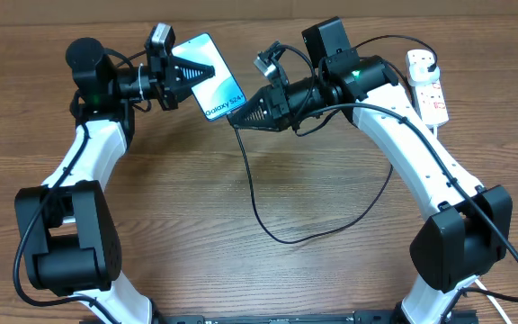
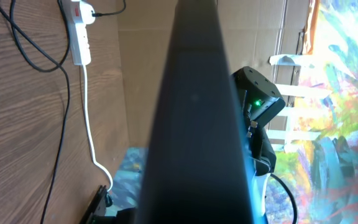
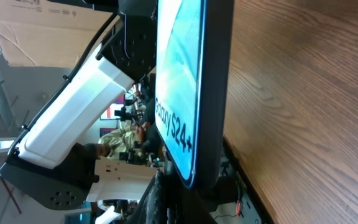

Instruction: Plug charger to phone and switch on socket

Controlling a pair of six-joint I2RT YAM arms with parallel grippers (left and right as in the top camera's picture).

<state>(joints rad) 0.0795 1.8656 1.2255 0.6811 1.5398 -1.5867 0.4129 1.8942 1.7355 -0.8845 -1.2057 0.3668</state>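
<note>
My left gripper [image 1: 207, 70] is shut on the phone [image 1: 227, 90] and holds it above the table at the back, its light blue screen with "Galaxy" lettering facing up. My right gripper [image 1: 239, 117] is shut on the tip end of the charger [image 1: 286, 239], right at the phone's near short edge; the connector itself is hidden. The thin black cable loops down over the table and back up toward the socket [image 1: 427, 85] at the far right. In the right wrist view the phone [image 3: 185, 81] stands with its screen at a slant just beyond my fingers [image 3: 169, 199]. The phone's dark edge [image 2: 191, 124] runs down the middle of the left wrist view.
The white socket [image 2: 79, 37] lies near the table's far right edge with its thick white cord [image 2: 89, 124] trailing off the table. Cardboard walls stand behind the table. The wooden tabletop [image 1: 196, 198] spreads between the two arms.
</note>
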